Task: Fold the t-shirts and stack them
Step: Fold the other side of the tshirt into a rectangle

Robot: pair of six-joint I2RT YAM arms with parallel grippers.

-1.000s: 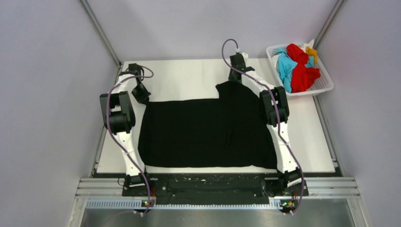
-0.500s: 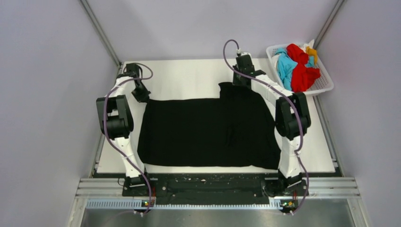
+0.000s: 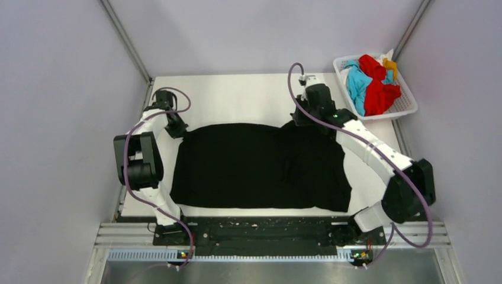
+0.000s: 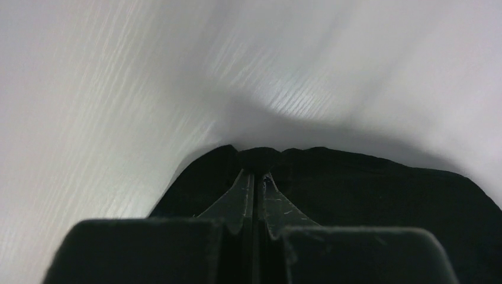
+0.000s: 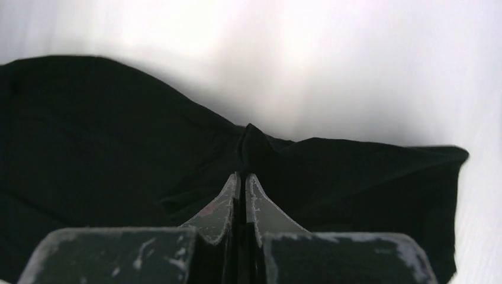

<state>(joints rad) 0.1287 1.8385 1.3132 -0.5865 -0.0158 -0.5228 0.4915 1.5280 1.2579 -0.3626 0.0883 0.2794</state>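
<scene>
Now the left gripper (image 3: 180,131) at 10 o'clock and right gripper (image 3: 294,122) at 1 o'clock, both clamped on the large black cloth t-shirt (image 3: 254,168) spread on the white table (image 3: 237,94), have drawn its far edge level, seemingly before folding.

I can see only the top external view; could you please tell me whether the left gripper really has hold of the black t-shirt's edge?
Observer: Yes. In the left wrist view the left gripper is shut, with a small bunch of the black t-shirt pinched at its tips.
Operator: Thank you. And does the right one have cloth as well?
Observer: It does. In the right wrist view the right gripper is shut, and a small peak of black cloth stands up just past its tips.
</scene>
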